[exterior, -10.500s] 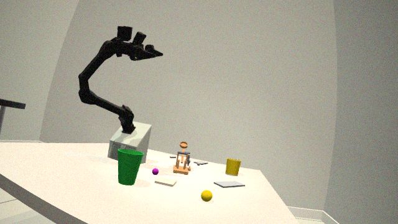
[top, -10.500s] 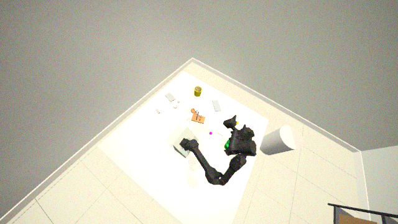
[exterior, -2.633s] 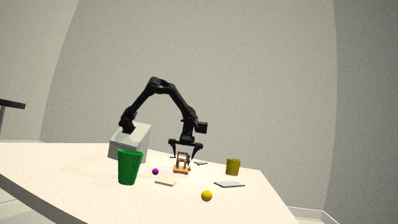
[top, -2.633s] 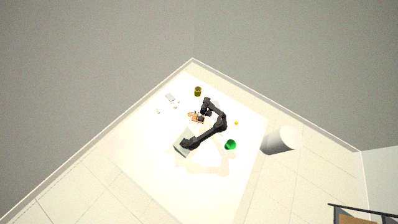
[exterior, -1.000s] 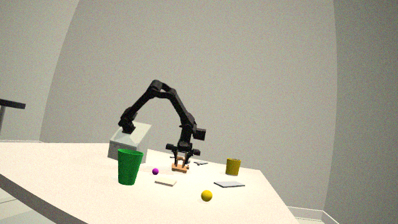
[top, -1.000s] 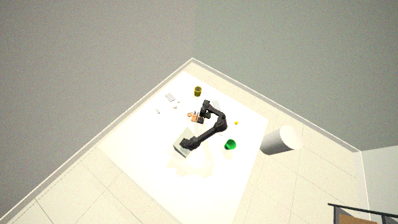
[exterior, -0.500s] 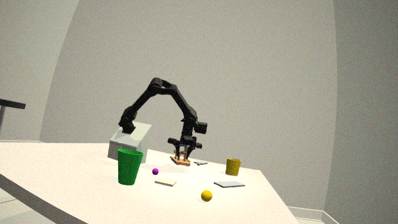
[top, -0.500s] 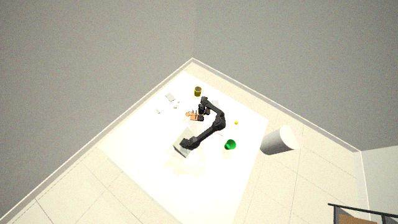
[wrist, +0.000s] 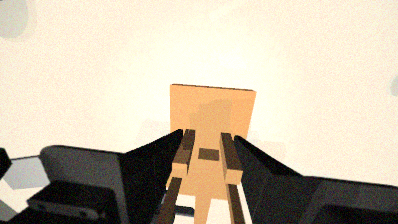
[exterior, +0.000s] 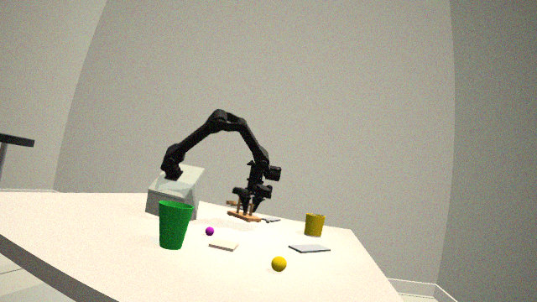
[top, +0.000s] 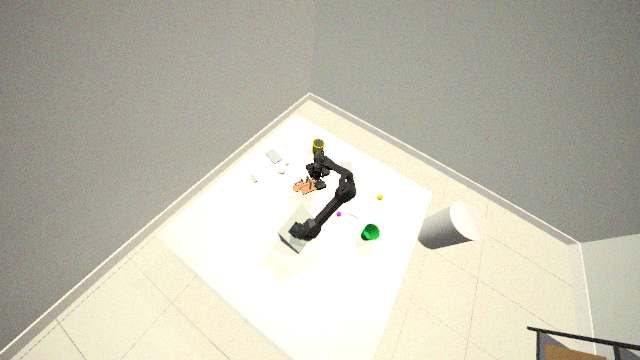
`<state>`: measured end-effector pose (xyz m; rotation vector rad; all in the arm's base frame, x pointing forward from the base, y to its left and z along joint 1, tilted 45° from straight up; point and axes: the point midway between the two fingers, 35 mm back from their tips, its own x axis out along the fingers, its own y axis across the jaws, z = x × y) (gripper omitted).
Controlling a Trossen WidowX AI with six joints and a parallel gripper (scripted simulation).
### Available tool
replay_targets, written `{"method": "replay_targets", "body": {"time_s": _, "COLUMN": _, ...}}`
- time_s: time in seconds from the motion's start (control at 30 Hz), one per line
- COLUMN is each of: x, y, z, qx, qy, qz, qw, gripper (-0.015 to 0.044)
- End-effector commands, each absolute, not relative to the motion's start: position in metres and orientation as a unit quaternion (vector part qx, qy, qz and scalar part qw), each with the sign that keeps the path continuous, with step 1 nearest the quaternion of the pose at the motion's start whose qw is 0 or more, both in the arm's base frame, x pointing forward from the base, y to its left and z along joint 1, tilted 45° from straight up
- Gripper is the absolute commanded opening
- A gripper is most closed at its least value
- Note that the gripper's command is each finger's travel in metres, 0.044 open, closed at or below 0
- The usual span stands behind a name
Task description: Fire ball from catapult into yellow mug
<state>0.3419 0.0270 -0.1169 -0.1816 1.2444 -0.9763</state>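
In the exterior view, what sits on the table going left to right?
Green cup → purple ball → beige tile → catapult, gripped by the pincer → yellow ball → yellow mug.
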Motion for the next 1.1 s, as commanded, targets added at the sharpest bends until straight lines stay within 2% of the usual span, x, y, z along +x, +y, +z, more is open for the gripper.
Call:
{"method": "replay_targets", "body": {"time_s": 0.0, "x": 0.348, "y": 0.044, "z": -0.125, "qx": -0.116, "qy": 0.579, "qz": -0.402, "qw": 0.700, "gripper": 0.0000}}
{"method": "replay_targets", "body": {"time_s": 1.07, "x": 0.351, "y": 0.021, "z": -0.154, "qx": -0.116, "qy": 0.579, "qz": -0.402, "qw": 0.700, "gripper": 0.0000}}
